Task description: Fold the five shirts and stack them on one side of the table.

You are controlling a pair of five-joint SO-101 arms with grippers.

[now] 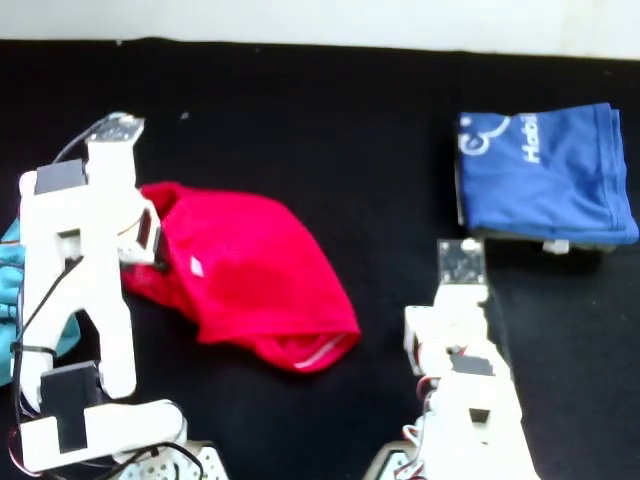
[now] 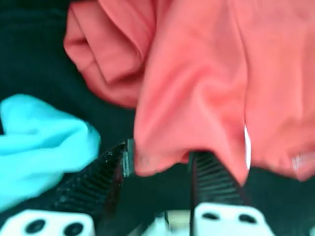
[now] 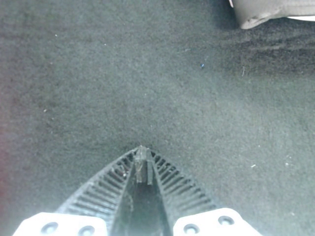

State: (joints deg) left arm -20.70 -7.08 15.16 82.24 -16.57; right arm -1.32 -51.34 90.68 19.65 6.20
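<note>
A crumpled red shirt [image 1: 250,270] lies left of the table's middle. My left gripper [image 1: 148,235] is at its left edge, and in the left wrist view a bunched fold of the red shirt [image 2: 197,73] fills the gap of the left gripper [image 2: 160,153], which is half open. A folded blue shirt [image 1: 545,170] lies at the far right with a pale edge showing beneath it. My right gripper [image 1: 462,262] sits just in front of it, shut and empty [image 3: 141,153] above the black cloth.
A teal shirt [image 1: 10,290] is heaped at the table's left edge, close beside the left gripper's finger [image 2: 39,142]. A pale edge [image 3: 266,12] lies ahead of the right gripper. Black cloth [image 1: 330,130] covers the table.
</note>
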